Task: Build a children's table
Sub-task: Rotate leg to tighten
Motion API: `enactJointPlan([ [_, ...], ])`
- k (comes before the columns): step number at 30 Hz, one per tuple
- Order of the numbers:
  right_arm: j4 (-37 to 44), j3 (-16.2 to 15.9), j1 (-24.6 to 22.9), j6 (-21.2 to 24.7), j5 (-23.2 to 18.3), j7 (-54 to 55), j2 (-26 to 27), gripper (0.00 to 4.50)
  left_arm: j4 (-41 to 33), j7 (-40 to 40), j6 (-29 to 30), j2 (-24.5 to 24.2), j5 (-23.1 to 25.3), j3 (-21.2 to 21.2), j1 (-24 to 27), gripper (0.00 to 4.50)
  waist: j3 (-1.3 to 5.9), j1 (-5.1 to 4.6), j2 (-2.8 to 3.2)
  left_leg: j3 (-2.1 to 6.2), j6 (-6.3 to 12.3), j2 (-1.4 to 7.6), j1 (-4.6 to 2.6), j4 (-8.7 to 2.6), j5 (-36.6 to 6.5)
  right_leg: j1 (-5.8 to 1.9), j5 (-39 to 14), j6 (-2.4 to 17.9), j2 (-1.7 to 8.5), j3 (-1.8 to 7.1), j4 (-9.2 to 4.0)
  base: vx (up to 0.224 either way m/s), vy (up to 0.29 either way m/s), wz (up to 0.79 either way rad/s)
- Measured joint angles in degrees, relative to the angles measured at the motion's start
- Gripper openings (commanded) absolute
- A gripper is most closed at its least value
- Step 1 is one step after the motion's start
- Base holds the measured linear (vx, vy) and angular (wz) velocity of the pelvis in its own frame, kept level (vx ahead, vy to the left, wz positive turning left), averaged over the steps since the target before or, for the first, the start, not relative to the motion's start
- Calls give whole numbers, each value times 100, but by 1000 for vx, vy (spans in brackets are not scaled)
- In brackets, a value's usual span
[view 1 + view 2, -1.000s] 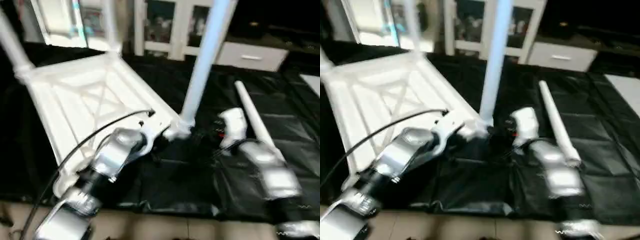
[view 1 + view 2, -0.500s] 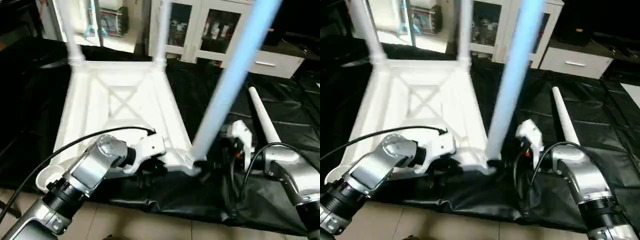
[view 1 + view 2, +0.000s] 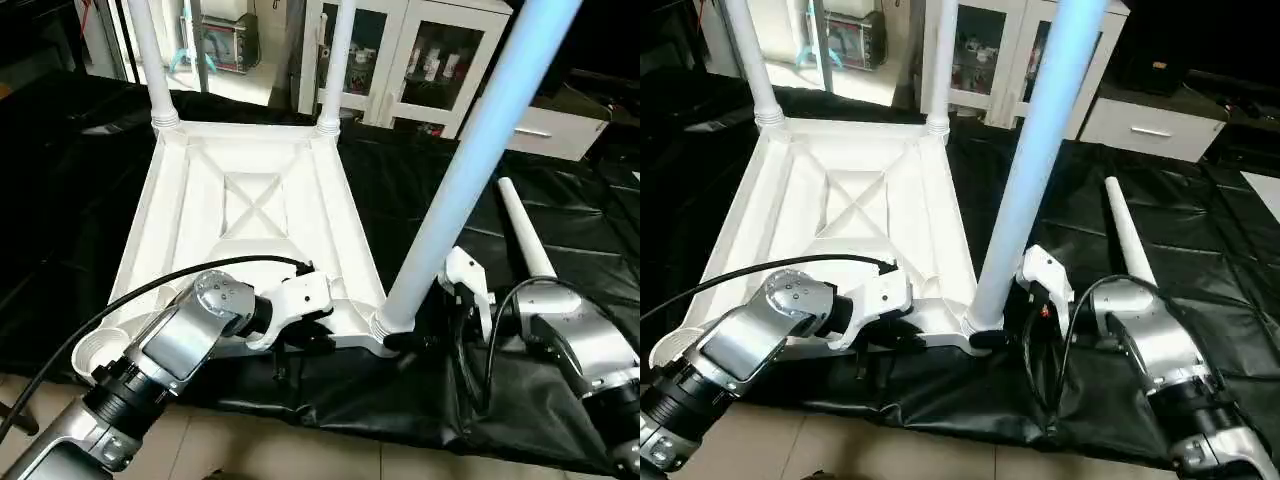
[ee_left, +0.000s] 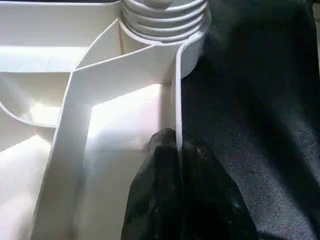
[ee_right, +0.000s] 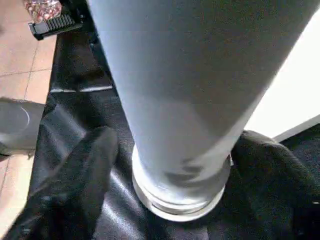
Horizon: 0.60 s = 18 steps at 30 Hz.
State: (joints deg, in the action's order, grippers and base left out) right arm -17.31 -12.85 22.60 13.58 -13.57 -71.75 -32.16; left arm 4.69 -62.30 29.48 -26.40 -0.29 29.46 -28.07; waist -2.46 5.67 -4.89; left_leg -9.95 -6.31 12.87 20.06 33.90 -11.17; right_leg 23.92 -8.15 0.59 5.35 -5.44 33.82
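The children's table top (image 3: 250, 200) lies upside down on black cloth, its X-ribbed underside facing up. Two white legs (image 3: 150, 60) (image 3: 338, 60) stand in the far corner sockets. A third leg (image 3: 470, 170) rises from the near right socket. A fourth leg (image 3: 525, 235) lies loose on the cloth to the right. My left gripper (image 4: 177, 165) is shut on the thin near rim of the top, close to that socket. My right gripper (image 5: 175, 165) is open, with one black finger (image 5: 75, 175) on each side of the third leg's foot.
The near left corner socket (image 3: 95, 350) holds no leg. The black cloth (image 3: 560, 180) covers the work surface up to its front edge, and tiled floor (image 3: 300, 450) lies below that. White cabinets (image 3: 420, 60) stand behind. A black cable (image 3: 150, 290) loops over my left forearm.
The camera has swung and steadied. My right gripper has moved in to the foot of the near right leg, and its fingers have narrowed a little. My left gripper stays on the rim.
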Motion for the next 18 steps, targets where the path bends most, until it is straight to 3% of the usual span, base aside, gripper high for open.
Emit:
enactJointPlan([
  [10, -204, -61, 58, -296, 146, -16, 1, 267, 0, -20, 2, -8, 0, 1, 0, 0, 2, 0, -6, 3, -1, 0, -2, 5, 0, 1, -12, 0, 0, 1, 19, 0, 0, 0],
  [18, -218, -60, 55, -320, 191, -13, 16, 261, 0, -22, 5, -10, 1, 1, 0, 0, 2, 0, -6, 3, -1, 0, -4, 7, 0, 0, -13, 0, 0, 2, 23, 0, 0, 0],
])
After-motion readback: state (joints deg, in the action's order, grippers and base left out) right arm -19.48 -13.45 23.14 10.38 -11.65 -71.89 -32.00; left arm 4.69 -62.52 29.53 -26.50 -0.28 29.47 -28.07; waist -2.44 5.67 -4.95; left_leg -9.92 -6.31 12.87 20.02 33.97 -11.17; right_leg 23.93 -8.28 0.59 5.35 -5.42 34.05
